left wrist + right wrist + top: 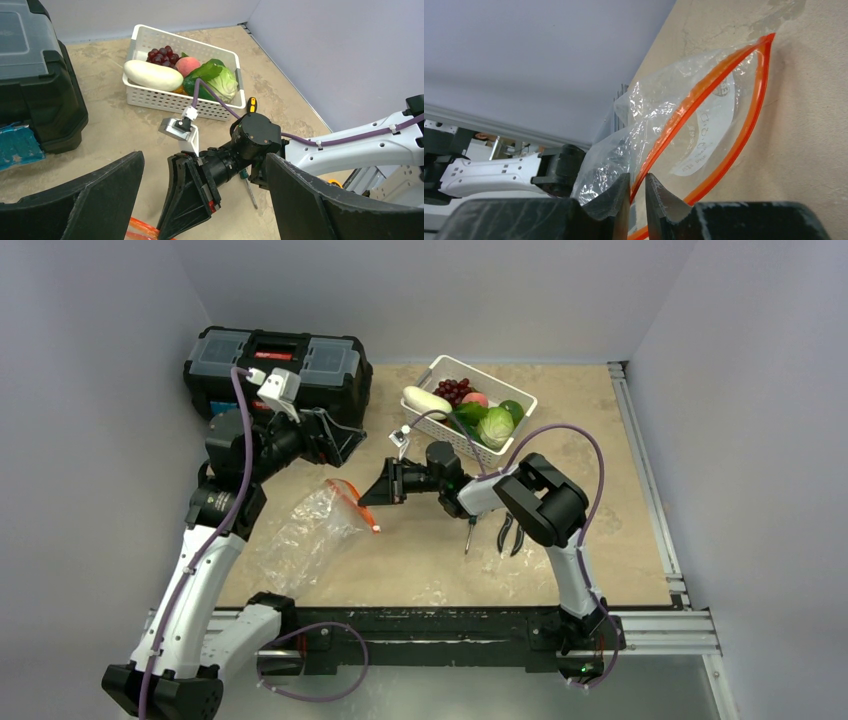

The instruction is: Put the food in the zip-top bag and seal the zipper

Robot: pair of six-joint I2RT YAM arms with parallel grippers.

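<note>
The clear zip-top bag [300, 530] lies flat at the left of the table, mouth to the right. My right gripper [366, 496] reaches left to that mouth. In the right wrist view its jaws [640, 192] are closed on the upper orange-red zipper strip [724, 70], lifting it off the lower strip, so the bag [649, 110] gapes. I see a white slider at the zipper's near end. My left gripper [340, 445] hovers wide open and empty above the mouth [205, 160]. The food sits in the white basket [440, 365]: a white oblong vegetable [152, 75], cabbage [225, 85], peach [187, 65] and grapes [161, 54].
A black toolbox [275, 360] stands at the back left, close behind my left gripper. A screwdriver [468, 535] and pliers [510, 535] lie under my right arm. A metal rail [650, 490] runs along the table's right edge.
</note>
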